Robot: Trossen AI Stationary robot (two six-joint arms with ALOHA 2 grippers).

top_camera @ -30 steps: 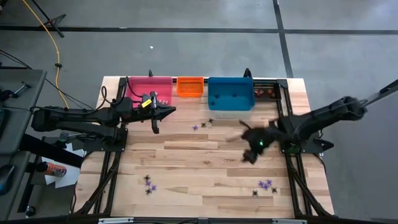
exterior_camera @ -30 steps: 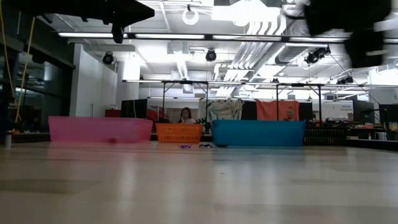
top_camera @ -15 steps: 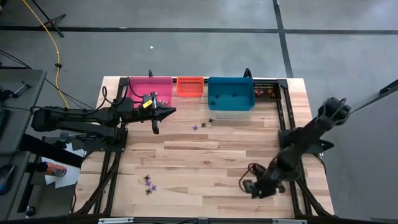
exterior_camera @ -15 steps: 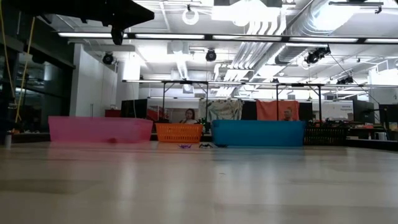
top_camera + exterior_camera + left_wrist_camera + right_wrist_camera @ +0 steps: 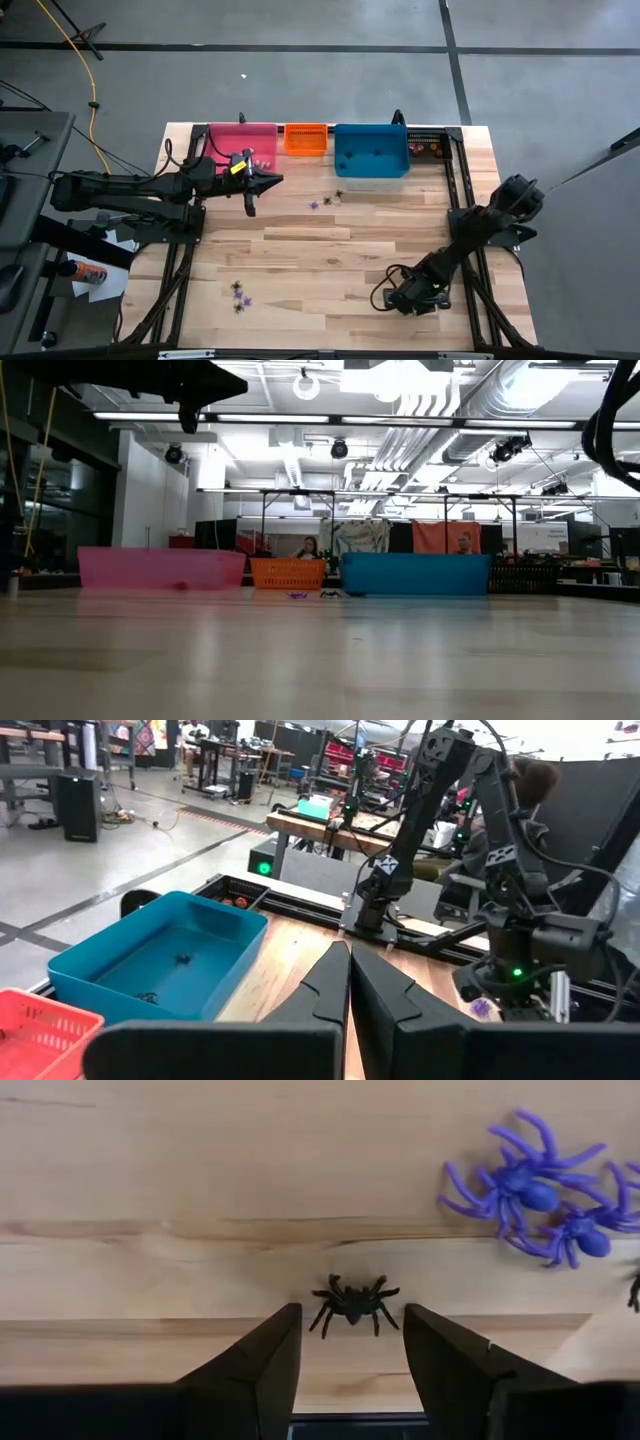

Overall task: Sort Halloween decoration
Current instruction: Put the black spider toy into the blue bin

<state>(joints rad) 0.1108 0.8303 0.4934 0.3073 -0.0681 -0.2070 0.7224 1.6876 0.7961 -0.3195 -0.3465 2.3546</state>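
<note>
Now | R gripper [image 5: 345, 1355] spread, astride black spider [image 5: 352, 1302] nr table [image 5: 330, 255] front edge | L gripper [image 5: 349, 982] pressed together

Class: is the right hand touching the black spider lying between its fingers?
Apart. The right wrist view shows bare wood between the black spider and each finger of the open right hand.
</note>
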